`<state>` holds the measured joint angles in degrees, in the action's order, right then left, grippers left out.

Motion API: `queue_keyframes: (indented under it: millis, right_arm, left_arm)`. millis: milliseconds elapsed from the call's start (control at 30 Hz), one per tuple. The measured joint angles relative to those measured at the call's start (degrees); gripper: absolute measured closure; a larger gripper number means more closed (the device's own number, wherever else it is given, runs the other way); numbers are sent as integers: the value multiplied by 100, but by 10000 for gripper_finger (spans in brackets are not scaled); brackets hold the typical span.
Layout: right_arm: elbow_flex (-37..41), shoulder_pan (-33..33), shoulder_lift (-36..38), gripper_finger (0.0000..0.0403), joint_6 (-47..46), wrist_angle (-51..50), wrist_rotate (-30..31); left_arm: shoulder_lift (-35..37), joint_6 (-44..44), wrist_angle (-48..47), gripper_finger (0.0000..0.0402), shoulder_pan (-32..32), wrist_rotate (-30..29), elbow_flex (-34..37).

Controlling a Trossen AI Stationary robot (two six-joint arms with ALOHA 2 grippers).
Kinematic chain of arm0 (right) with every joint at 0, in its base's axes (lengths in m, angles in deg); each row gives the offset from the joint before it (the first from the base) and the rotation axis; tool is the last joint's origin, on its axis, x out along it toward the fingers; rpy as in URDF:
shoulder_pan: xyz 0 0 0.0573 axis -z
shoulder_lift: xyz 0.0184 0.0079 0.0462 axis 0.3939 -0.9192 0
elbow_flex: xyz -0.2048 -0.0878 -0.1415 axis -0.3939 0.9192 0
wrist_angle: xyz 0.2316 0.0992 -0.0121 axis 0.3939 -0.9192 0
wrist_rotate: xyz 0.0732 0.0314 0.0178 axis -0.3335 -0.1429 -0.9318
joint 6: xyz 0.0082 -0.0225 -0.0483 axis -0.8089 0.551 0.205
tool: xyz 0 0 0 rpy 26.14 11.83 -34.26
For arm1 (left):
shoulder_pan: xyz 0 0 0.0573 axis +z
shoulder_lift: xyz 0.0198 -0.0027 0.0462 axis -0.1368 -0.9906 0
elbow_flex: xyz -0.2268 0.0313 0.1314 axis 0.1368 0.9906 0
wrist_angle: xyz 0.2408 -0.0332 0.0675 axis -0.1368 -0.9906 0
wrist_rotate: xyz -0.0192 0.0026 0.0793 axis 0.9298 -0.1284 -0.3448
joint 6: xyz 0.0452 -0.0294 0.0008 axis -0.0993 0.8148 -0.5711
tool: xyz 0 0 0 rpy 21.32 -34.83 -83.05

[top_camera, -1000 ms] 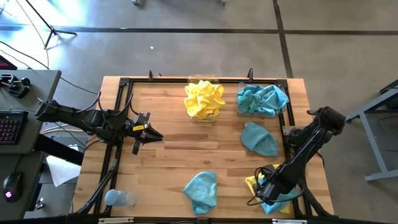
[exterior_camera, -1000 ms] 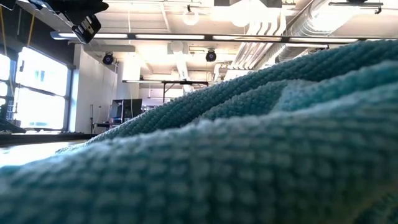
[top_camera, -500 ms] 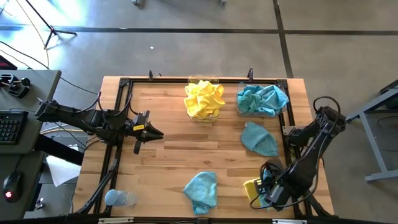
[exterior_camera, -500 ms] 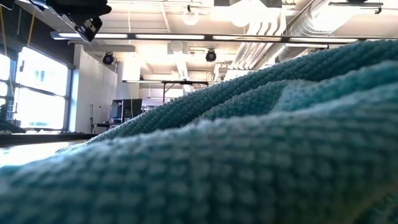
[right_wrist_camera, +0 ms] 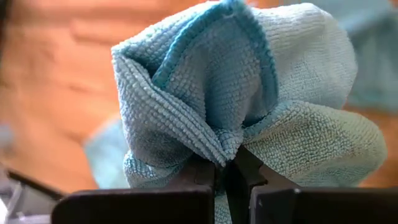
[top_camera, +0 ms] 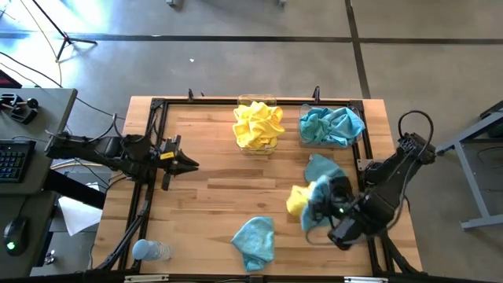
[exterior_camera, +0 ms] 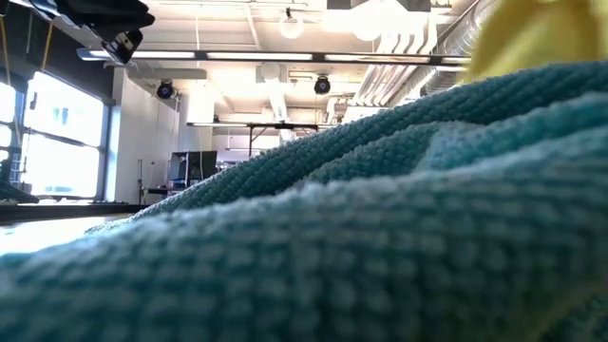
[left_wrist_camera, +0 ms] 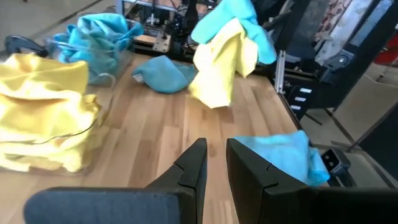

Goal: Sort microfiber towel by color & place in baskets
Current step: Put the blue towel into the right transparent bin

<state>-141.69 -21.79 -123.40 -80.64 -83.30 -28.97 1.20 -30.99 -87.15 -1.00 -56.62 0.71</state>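
My right gripper (right_wrist_camera: 227,169) is shut on a bunched teal towel (top_camera: 320,203), lifted over the table's right half. A yellow towel (left_wrist_camera: 222,62) hangs with it. Two clear baskets stand at the far edge: one (top_camera: 256,126) holds yellow towels, the other (top_camera: 331,126) teal ones. A loose teal towel (top_camera: 322,169) lies in front of the teal basket. Another (top_camera: 253,240) lies by the near edge and fills the low view (exterior_camera: 304,237). My left gripper (left_wrist_camera: 216,158) hovers at the left side, open by a narrow gap, with nothing in it. My right gripper pinches a gathered fold of the teal towel (right_wrist_camera: 227,147) between its two fingers, several layers puckered together. The fingers slant down from the table's right side. The towel hangs clear of the table. The yellow towel (top_camera: 298,200) clings under it; whether the fingers also hold it, I cannot tell.
A pale blue plastic bottle (top_camera: 149,250) lies at the near left corner. A black frame (top_camera: 157,106) runs along the table's edges. Bare wood (top_camera: 228,189) stretches across the middle of the table.
My right gripper has risen from the near right corner and gone toward the table's middle, tipping more level. The teal and yellow towels, which lay on the table, now hang lifted clear. My left gripper has drawn back slightly toward the left edge.
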Motion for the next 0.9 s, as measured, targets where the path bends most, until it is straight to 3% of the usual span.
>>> queue_keyframes:
  millis: [133, 467, 667, 900]
  right_arm:
    - [-18, 731, 0, 400, 742, 170, 337]
    - [-20, 3094, 191, 401, 4202, 650, 346]
    - [-20, 4127, 788, 401, 5664, 612, 368]
    - [-21, 5041, 1758, 401, 6722, 540, 375]
  left_arm:
    - [320, -140, -195, 351, 115, 5, 0]
    - [503, -172, -269, 351, 262, 9, 0]
    - [495, -51, -267, 351, 264, -63, 0]
    - [495, 141, -255, 351, 262, -601, 0]
